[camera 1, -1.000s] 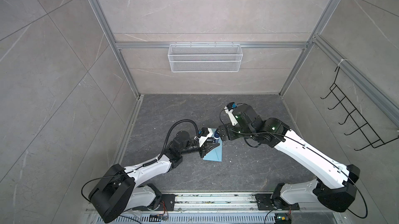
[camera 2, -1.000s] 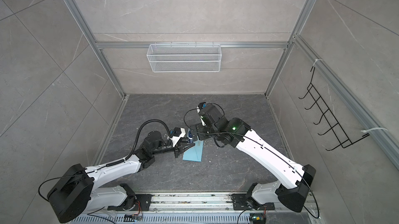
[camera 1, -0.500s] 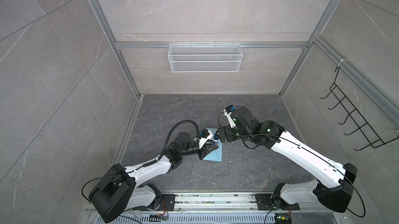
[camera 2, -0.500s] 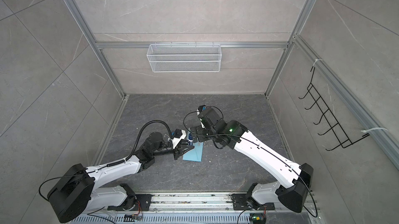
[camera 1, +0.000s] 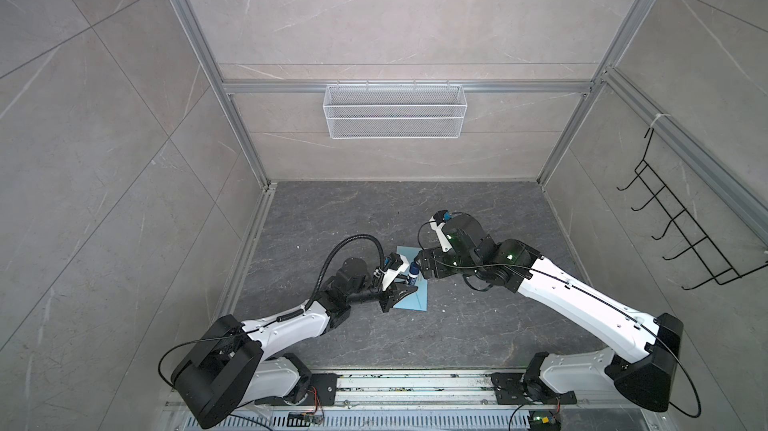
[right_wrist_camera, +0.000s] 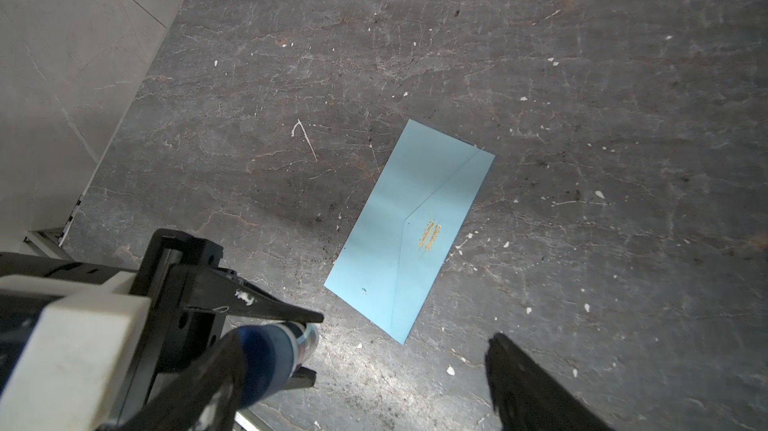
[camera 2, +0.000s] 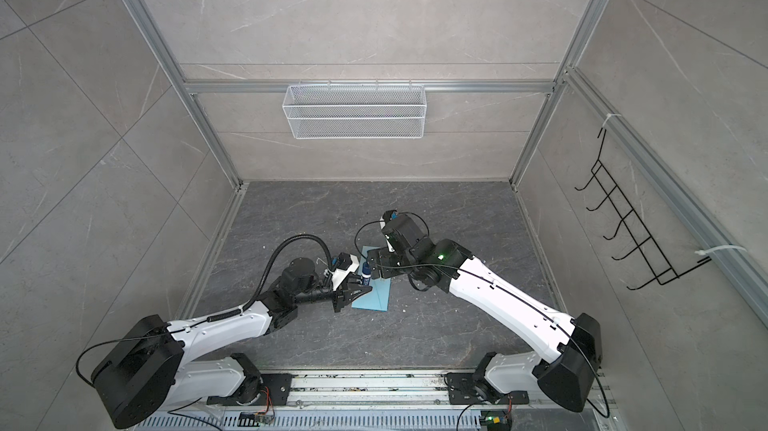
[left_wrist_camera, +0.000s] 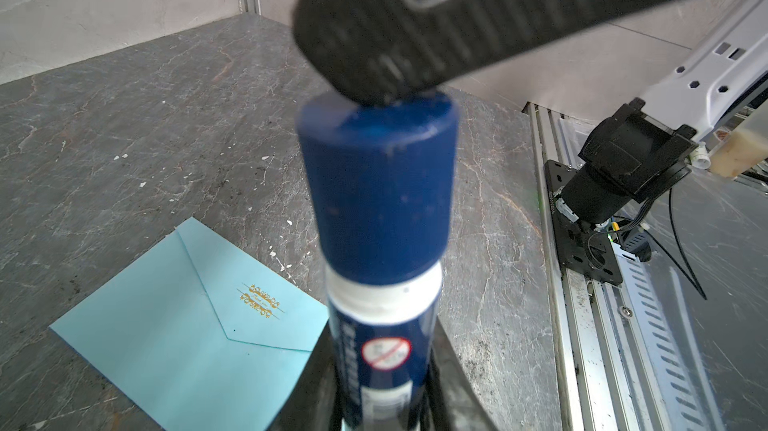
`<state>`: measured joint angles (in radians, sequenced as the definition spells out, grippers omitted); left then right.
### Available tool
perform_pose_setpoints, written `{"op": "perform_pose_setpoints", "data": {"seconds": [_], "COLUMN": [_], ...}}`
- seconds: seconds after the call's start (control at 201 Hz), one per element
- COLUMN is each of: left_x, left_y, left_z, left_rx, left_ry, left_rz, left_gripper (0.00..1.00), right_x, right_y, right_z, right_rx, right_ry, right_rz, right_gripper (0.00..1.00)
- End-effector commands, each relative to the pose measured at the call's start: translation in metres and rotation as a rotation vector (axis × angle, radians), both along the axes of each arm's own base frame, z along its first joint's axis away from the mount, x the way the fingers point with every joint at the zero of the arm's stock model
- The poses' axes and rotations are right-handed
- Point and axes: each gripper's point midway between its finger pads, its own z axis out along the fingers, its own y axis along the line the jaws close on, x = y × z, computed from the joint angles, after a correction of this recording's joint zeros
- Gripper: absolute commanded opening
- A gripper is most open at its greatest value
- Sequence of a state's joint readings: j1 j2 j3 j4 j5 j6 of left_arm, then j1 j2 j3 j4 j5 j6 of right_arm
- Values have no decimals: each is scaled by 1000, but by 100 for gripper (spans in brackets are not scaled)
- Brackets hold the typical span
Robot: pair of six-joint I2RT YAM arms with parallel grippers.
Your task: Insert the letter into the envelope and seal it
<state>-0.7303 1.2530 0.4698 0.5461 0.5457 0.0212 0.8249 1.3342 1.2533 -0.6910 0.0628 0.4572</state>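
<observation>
Bearing a gold emblem (left_wrist_camera: 260, 301), the envelope (left_wrist_camera: 166, 325) lies closed.

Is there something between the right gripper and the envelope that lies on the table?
Partly. The glue stick, held by the left gripper, hangs close by the envelope, its blue cap at a finger of the right gripper. Nothing visible lies on the envelope; its flap is folded down.
</observation>
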Motion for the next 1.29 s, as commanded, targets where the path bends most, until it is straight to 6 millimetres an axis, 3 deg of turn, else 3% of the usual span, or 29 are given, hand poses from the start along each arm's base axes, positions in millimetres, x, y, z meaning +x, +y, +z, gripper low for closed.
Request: {"op": "perform_pose_setpoints", "data": {"seconds": [0.0,0.418,1.29], "left_x": [9,11,17], "left_y": [-7,-4,3], "left_z": [97,102,108], "left_rx": [-243,-255,-276], "left_ry": [-272,-288,-318], "left_rz": [1,20,68], "left_gripper": [0,0,0], "right_x": [-33,-48,-74], "right_y": [-17,-11,1], "right_z": [-57,-87,-124], "right_rx": [-137,-116,-110], "right_ry": [186,274,377], "right_rz": [38,62,97], "right_gripper": [90,86,81]}}
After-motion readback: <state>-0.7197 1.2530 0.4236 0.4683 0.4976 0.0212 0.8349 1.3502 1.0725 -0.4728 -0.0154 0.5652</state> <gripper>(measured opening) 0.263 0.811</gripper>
